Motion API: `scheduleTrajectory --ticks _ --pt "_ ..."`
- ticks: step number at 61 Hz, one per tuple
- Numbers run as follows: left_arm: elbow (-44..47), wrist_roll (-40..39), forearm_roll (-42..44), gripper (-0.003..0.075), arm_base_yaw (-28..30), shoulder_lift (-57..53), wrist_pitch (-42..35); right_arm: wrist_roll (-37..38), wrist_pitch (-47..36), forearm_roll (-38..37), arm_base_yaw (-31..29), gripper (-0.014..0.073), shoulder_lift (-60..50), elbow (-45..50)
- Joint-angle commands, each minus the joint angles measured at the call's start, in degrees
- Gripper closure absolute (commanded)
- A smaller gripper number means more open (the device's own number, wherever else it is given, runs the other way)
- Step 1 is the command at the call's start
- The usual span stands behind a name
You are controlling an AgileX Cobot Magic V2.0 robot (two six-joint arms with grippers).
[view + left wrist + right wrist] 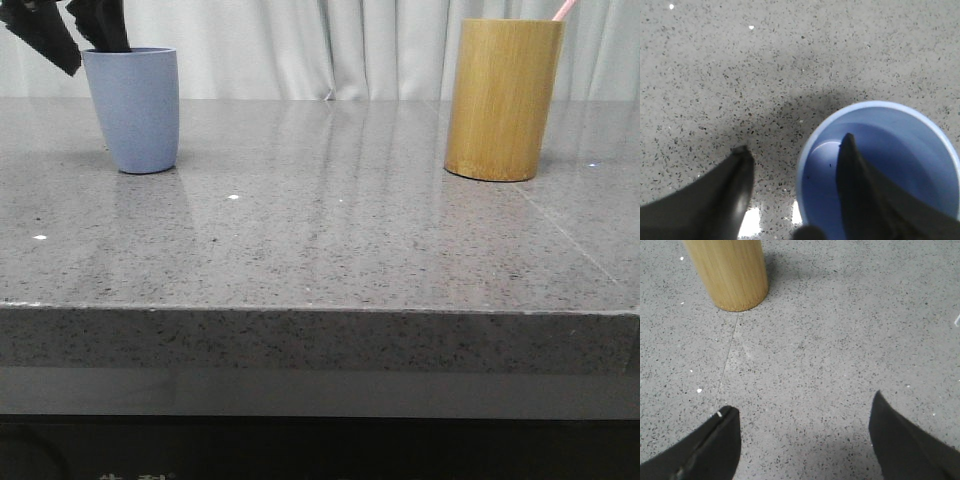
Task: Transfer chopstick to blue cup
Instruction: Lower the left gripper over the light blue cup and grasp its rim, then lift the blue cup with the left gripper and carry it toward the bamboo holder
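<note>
Pale pink, probably light and stiff, the thin chopstick [565, 9] pokes from the far-right bamboo cylinder [502, 98], best pinched near its exposed tip; both black grippers gape empty, left gripper [792, 150] straddling the matte periwinkle-blue cup's [900, 150] rim, right gripper [802, 412] above bare speckled grey countertop [840, 330].

Looking down from my left wrist camera, I see the left gripper [795, 150] with its two dark fingers spread wide apart and nothing between them but the cup's rim. One finger [732, 192] hangs over bare grey speckled countertop [740, 75]. The other finger [857, 185] points down into the mouth of the blue cup [910, 150]; whether it touches the inside wall I cannot tell. The cup's pale rim forms a ring around a deeper blue interior. A soft dark shadow lies on the counter beside the cup, and bright light reflections glint on the stone between the fingers.
</note>
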Motion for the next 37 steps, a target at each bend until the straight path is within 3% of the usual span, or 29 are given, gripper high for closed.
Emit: scheduleTrajectory --ticks 1,21,37 --pt "-2.47 0.06 -0.89 0.0472 -0.50 -2.48 -1.59 -0.52 -3.20 0.42 -0.21 0.0043 0.12 -1.66" --pt "-2.47 0.06 -1.01 0.0741 -0.50 -2.48 -2.07 -0.52 -3.20 0.42 -0.21 0.0043 0.12 -1.66" --pt "-6.14 0.06 -5.19 0.0739 -1.19 -2.48 -1.70 -0.52 -3.20 0.42 -0.21 0.0043 0.12 -1.66"
